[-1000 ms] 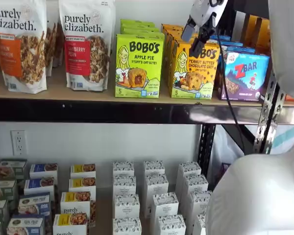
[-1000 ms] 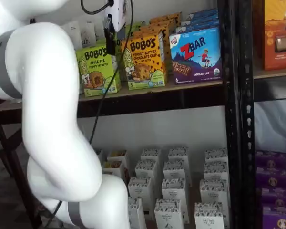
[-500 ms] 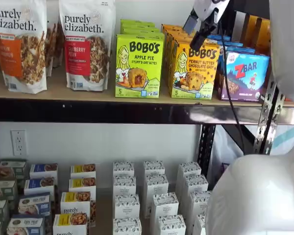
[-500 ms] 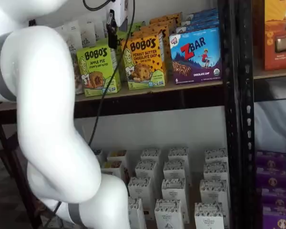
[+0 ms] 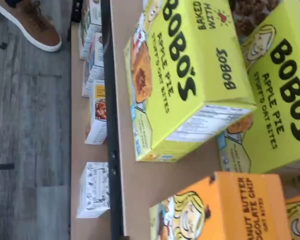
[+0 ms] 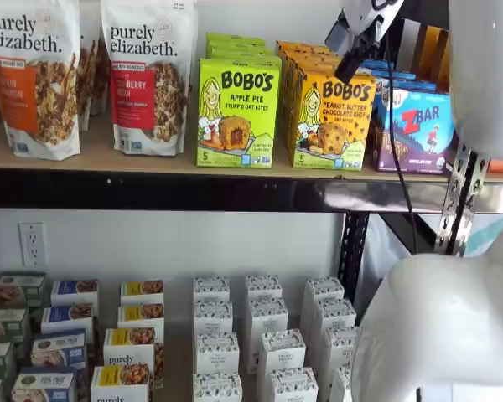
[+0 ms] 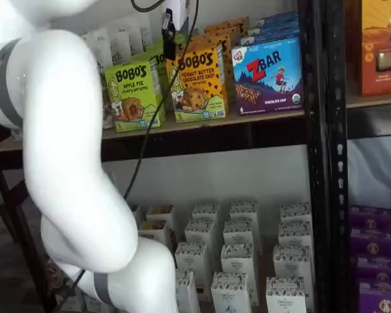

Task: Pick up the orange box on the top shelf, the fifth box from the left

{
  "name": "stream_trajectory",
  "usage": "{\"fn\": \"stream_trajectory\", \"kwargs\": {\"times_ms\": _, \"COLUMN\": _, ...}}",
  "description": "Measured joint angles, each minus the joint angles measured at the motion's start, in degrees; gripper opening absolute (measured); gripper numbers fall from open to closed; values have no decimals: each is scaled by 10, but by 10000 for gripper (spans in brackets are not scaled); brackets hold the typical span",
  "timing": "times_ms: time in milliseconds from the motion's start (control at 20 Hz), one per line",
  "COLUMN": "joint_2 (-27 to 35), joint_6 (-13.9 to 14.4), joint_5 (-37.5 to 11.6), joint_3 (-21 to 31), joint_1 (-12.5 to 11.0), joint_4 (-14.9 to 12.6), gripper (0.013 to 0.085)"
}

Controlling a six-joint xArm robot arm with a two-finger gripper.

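The orange box stands upright at the front of the top shelf, between the lime-green Bobo's Apple Pie box and the blue ZBar box. It shows in both shelf views and in the wrist view. My gripper hangs from the view's top edge, in front of and just above the orange box's top right corner. In a shelf view the gripper sits at the box's top left corner. Its black fingers show side-on, so I cannot tell if they are open.
Two purely elizabeth granola bags stand on the left of the top shelf. The black front rail runs below the boxes. Small white boxes fill the lower level. A black upright stands right of the ZBar box. My white arm fills the foreground.
The gripper has risen and shifted to the right, from in front of the orange box's upper face to its top edge. The boxes have not moved.
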Motion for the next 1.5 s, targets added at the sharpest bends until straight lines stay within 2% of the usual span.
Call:
{"fn": "stream_trajectory", "kwargs": {"times_ms": 200, "joint_2": 14, "joint_6": -12, "joint_5": -7, "joint_3": -5, "joint_1": -10, "joint_4": 7, "gripper": 850}}
{"fn": "stream_trajectory", "kwargs": {"times_ms": 400, "joint_2": 24, "joint_6": -21, "joint_5": -14, "joint_3": -9, "joint_1": -14, "joint_4": 0, "gripper": 850}}
{"fn": "stream_trajectory", "kwargs": {"times_ms": 700, "joint_2": 36, "joint_6": -25, "joint_5": -17, "joint_3": -21, "joint_1": -7, "joint_4": -36, "gripper": 850}}
{"fn": "stream_trajectory", "kwargs": {"times_ms": 1500, "joint_2": 101, "joint_6": -14, "joint_5": 37, "joint_3": -93, "joint_1": 14, "joint_4": -100, "gripper": 850}}
